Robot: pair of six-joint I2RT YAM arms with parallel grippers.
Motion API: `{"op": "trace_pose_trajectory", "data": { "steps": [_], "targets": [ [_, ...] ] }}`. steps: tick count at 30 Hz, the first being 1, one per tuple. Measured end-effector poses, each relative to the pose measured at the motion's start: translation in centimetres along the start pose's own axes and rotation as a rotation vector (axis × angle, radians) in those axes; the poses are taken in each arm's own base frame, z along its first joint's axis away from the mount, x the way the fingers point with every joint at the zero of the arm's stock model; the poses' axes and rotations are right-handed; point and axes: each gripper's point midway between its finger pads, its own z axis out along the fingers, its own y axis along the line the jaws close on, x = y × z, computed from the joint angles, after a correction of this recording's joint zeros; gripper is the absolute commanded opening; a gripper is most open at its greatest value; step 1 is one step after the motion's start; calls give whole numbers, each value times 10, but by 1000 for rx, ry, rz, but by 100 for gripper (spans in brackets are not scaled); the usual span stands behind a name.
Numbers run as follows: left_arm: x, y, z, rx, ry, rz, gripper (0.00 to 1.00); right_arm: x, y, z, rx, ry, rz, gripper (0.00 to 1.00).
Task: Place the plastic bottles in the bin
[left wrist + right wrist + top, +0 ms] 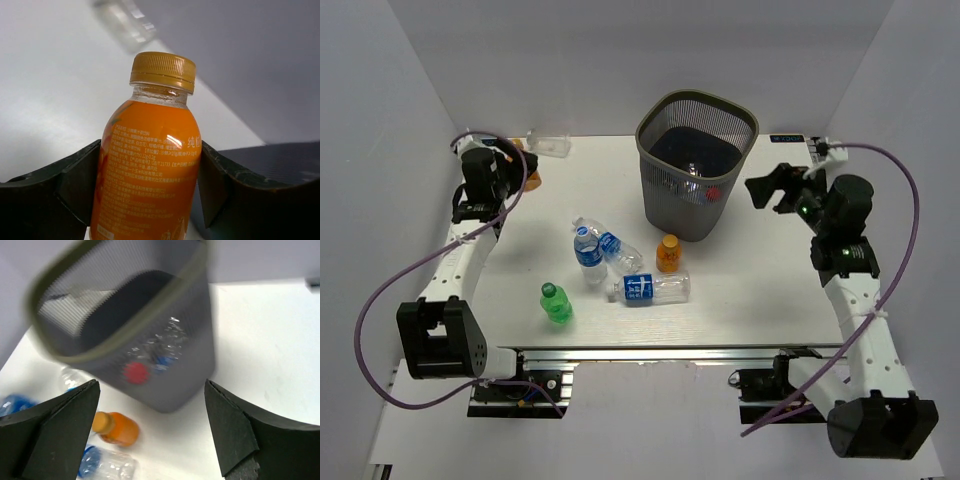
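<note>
Where the left gripper [150, 147] stands: well to the left of the bin [680, 215], about level with the bin's middle in the top view.
Left hold: clenched on an orange bottle [150, 175]; a black finger [75, 185] presses each side of its body, and its gold cap points out past the fingertips.
Right side: the right gripper [151, 385] hangs just right of the bin, jaws spread wide with nothing between them, facing the bin's mesh wall.
Inside the bin: a red-capped bottle [712, 193] and other clear plastic show through the mesh; their number cannot be told.
Front-left of the bin: three blue-label bottles [589, 252], one of them lying flat nearest the front.
Just in front of the bin: a second orange bottle [668, 254], upright.
Farther front-left of the bin: a green bottle [556, 303].
Far left of the bin: a clear bottle [550, 146], just beyond the left gripper.
</note>
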Motion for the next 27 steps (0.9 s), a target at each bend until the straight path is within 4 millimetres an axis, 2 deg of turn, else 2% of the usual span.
{"op": "trace_pose_trajectory", "data": {
  "steps": [3, 5, 7, 9, 12, 14, 17, 18, 19, 23, 25, 27],
  "targets": [
    [-23, -56, -7, 208, -27, 6, 45, 25, -44, -10, 114, -7, 115, 89],
    [-35, -101, -13, 341, -39, 36, 46, 41, -70, -20, 187, -14, 189, 89],
    [-40, -158, -22, 481, -50, 97, 50, 53, -84, -29, 231, -28, 238, 89],
    [-30, -214, -36, 619, -44, 172, 51, 58, -86, -37, 245, -40, 259, 89],
    [-3, -286, -61, 829, -4, 262, 54, 48, -80, -47, 237, -86, 247, 89],
    [18, -320, -72, 939, 32, 307, 60, 40, -72, -52, 209, -120, 225, 89],
    [48, -352, -66, 1018, 74, 362, 63, 40, -59, -55, 148, -133, 205, 89],
    [60, -359, -61, 1029, 93, 379, 67, 43, -56, -56, 132, -126, 204, 89],
    [75, -364, -56, 1035, 119, 399, 75, 47, -53, -56, 117, -118, 205, 89],
    [123, -373, -27, 1020, 217, 451, 98, 66, -42, -59, 59, -69, 200, 89],
    [138, -375, -17, 1015, 249, 468, 98, 75, -35, -62, 34, -43, 178, 89],
    [144, -372, -12, 996, 270, 482, 98, 82, -23, -62, -2, -16, 151, 89]
  ]
}}
